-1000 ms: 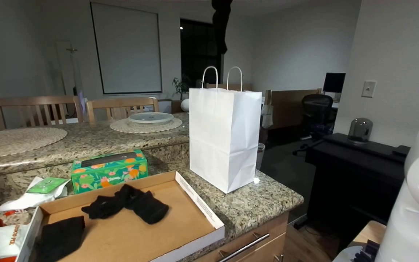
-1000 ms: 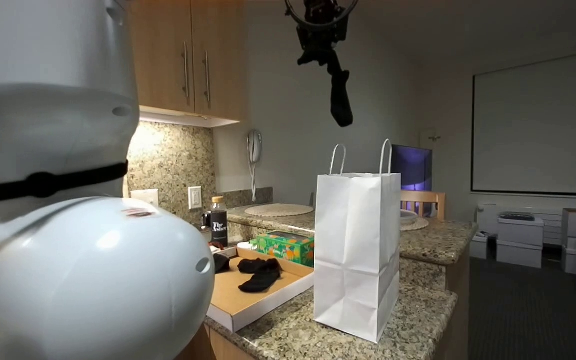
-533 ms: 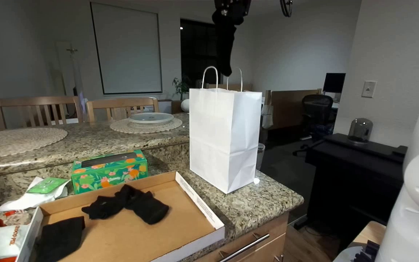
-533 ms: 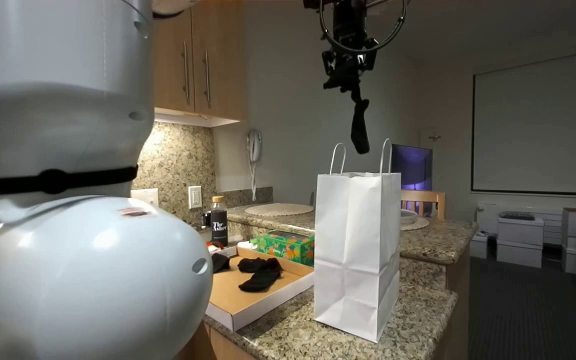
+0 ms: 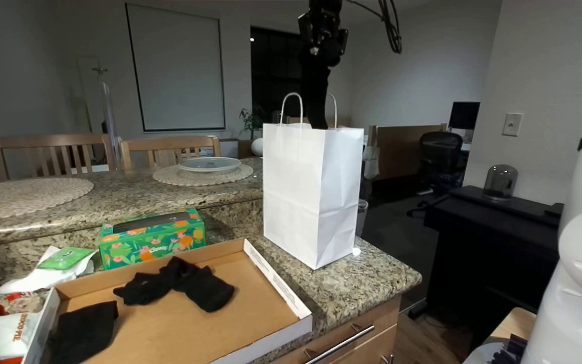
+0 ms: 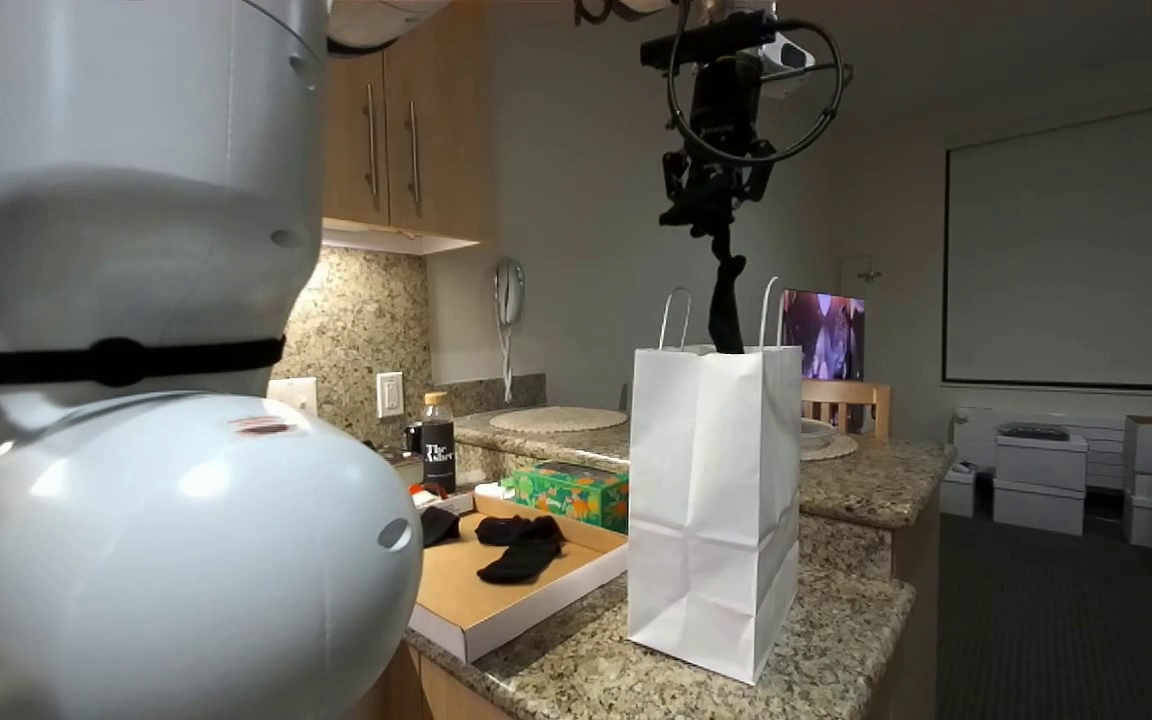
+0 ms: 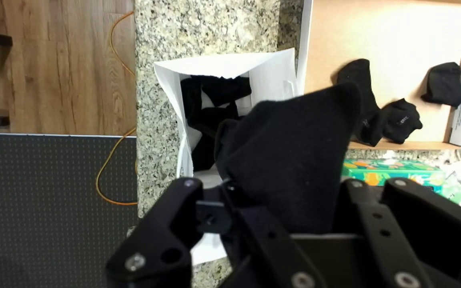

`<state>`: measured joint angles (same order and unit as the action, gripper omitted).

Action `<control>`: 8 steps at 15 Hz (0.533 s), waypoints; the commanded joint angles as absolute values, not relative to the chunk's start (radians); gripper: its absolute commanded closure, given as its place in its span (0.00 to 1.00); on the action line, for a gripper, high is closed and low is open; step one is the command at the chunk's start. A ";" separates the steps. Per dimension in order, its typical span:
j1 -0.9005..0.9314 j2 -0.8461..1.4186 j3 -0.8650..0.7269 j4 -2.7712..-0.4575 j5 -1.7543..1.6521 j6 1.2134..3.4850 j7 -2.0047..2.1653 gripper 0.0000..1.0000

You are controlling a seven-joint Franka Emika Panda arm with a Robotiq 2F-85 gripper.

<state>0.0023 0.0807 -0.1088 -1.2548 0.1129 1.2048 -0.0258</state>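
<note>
Where the granite table point(image 5: 367, 278) spreads out, we note the white arm point(image 6: 176, 560) looming close in an exterior view. Next in bulk, a white paper bag point(image 5: 293, 192): upright near the table's corner, 2 handles standing up. Beside it, a cardboard tray point(image 5: 185, 333), shallow, with a flowered green tissue box point(image 5: 157, 245) next to the tray's wall. Jaws above the bag, clenched on a black sock point(image 7: 290, 160). In both exterior views we see the sock hanging between the handles down to the bag's rim, where we lose its tip. From the wrist view, looking down through the mouth, we find dark cloth point(image 7: 226, 90) inside the bag. In the tray, loose socks point(image 5: 202, 288), also black; 1 lies well apart from the rest, near an end wall. Last, crumpled paper point(image 5: 31, 283) with a green packet point(image 5: 67, 258) on it.
</note>
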 commanded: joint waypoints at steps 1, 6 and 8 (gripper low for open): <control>0.004 0.064 -0.108 -1.305 0.121 1.227 -0.031 0.56; -0.001 0.064 -0.112 -1.290 0.144 1.208 -0.009 0.25; 0.007 0.054 -0.108 -1.299 0.136 1.218 0.005 0.12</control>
<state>0.0042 0.0813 -0.1093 -1.2744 0.1179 1.2057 -0.0230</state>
